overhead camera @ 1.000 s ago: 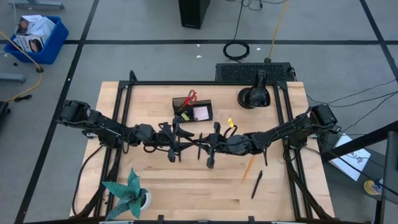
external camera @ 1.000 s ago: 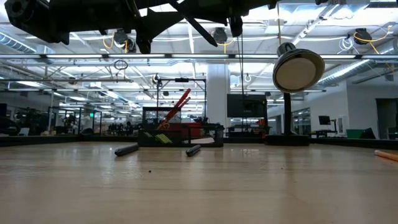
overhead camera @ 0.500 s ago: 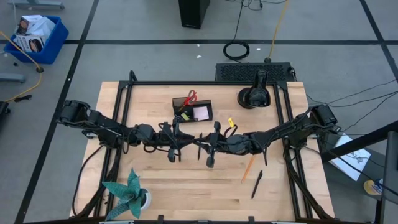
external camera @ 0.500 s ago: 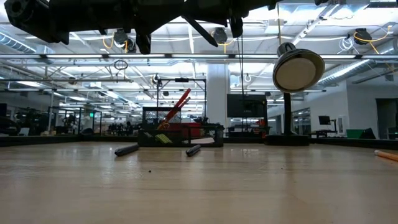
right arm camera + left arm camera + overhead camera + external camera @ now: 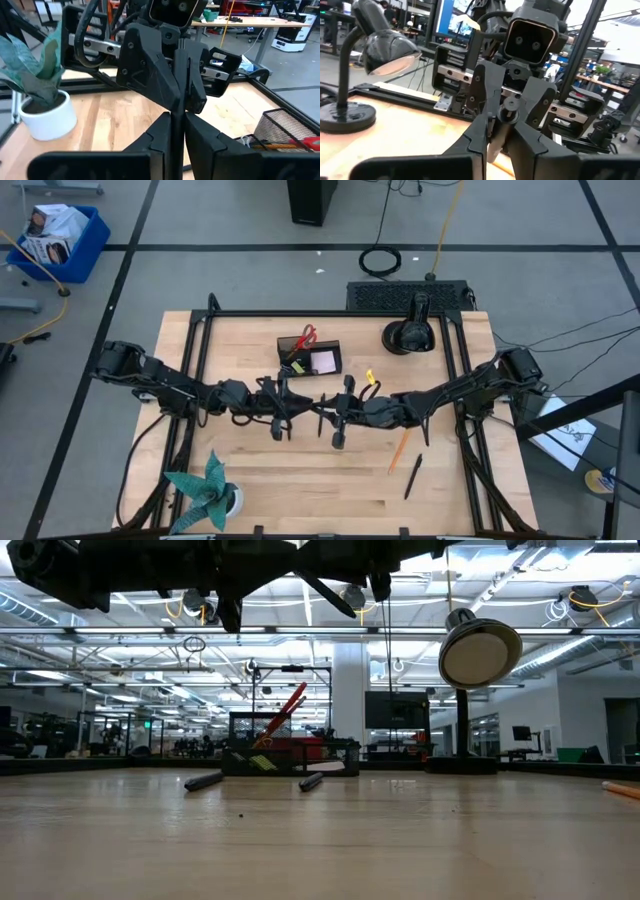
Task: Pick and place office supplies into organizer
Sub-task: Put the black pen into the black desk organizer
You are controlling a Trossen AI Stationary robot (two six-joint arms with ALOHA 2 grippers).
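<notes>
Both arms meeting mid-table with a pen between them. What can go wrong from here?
1. The black pen hangs between the left gripper and the right gripper, well above the table. If the grip is poor, it likely drops and rolls.
2. The grippers face each other almost nose to nose, so a small misalignment could make them collide.
3. Two dark markers lie on the table roughly below, and a falling pen may knock them.

Shows almost no difference from above or from table height. Draws the left gripper (image 5: pixel 290 408) in onto the pen (image 5: pixel 178 125) over the middle of the table, then holds there. Eases the right gripper (image 5: pixel 330 412) a touch on the same pen. Shifts the dark arm parts overhead only slightly in the low view
</notes>
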